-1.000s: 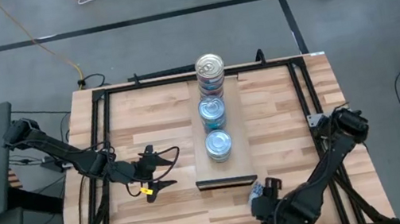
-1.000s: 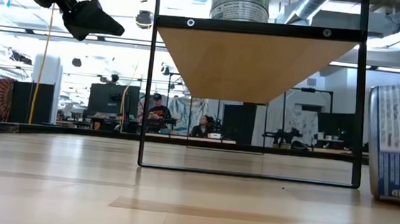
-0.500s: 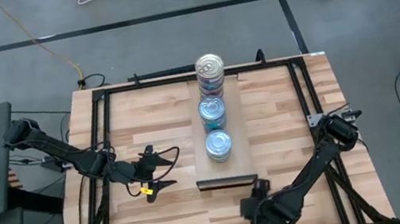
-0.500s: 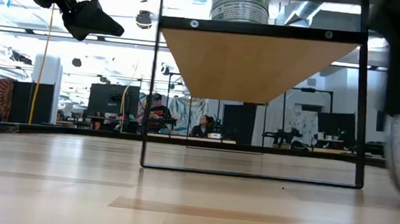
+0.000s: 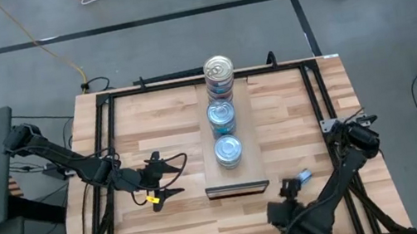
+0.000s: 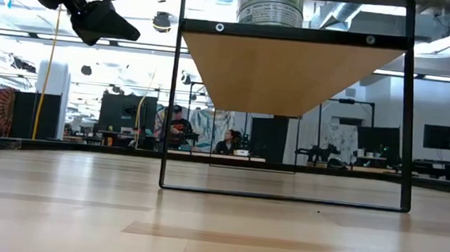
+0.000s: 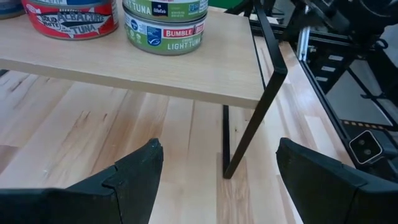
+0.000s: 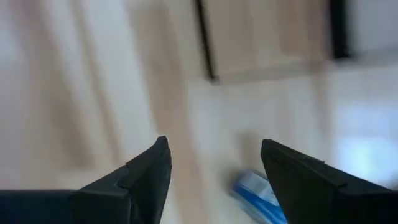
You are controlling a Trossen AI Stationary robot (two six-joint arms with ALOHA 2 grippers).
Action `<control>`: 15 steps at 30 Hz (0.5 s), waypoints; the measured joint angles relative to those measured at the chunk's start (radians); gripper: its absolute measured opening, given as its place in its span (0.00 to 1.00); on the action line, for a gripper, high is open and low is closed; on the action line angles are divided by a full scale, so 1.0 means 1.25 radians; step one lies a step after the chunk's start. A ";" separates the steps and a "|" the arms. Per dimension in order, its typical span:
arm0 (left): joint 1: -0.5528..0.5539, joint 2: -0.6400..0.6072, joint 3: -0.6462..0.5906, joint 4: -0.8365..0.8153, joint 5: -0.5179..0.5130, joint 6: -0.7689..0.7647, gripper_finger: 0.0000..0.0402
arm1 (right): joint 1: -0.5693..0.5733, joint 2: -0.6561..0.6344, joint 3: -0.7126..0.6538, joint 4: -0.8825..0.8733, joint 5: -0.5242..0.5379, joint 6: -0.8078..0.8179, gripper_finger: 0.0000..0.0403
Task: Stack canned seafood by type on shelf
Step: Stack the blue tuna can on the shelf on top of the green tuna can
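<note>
Tins (image 5: pixel 221 112) of seafood sit in a row along the shelf (image 5: pixel 249 154), the far stack (image 5: pixel 219 79) tallest and topped in silver, the two nearer ones blue-topped. From the left wrist view, a Bumble Bee light tuna can (image 7: pixel 165 25) sits beside a red-labelled can (image 7: pixel 69 17) near the shelf's end. Left gripper (image 5: pixel 166 177) hovers over the tabletop (image 5: pixel 159 125) left of the shelf, fingers spread, empty. Right gripper (image 5: pixel 282 199) is near the shelf's front end, fingers apart and empty; a small blue thing (image 5: pixel 303 176) lies just beside it.
</note>
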 joint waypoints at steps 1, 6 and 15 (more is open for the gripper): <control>0.000 0.000 0.000 0.000 0.000 0.003 0.75 | 0.002 0.000 0.005 -0.046 -0.002 0.000 0.71; 0.000 0.000 0.000 0.004 -0.006 0.012 0.75 | -0.050 -0.025 -0.018 -0.062 -0.076 -0.110 0.71; 0.000 0.000 0.000 -0.018 -0.001 0.018 0.75 | -0.136 -0.030 -0.078 -0.083 -0.178 -0.291 0.71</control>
